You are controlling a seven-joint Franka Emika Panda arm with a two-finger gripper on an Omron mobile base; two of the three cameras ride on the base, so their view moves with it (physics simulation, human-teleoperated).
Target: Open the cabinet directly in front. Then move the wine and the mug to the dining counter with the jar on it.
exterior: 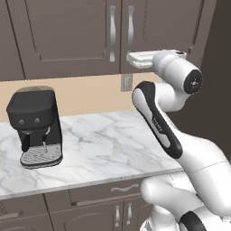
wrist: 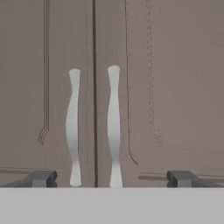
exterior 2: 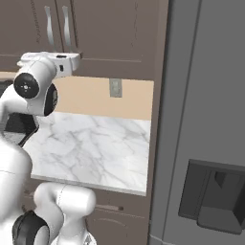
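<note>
With your gripper (wrist: 111, 178) spread wide and empty before the shut cabinet (wrist: 175, 87), centre one handle (wrist: 114, 127) between its fingers before closing.

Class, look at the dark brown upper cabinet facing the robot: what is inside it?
Nothing inside can be seen. Both doors of the cabinet are closed, the two silver handles side by side at the centre seam, so its contents stay hidden.

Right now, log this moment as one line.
stage: approaching cabinet | doors: closed | fingers: open, facing handles | holding: nothing
</note>
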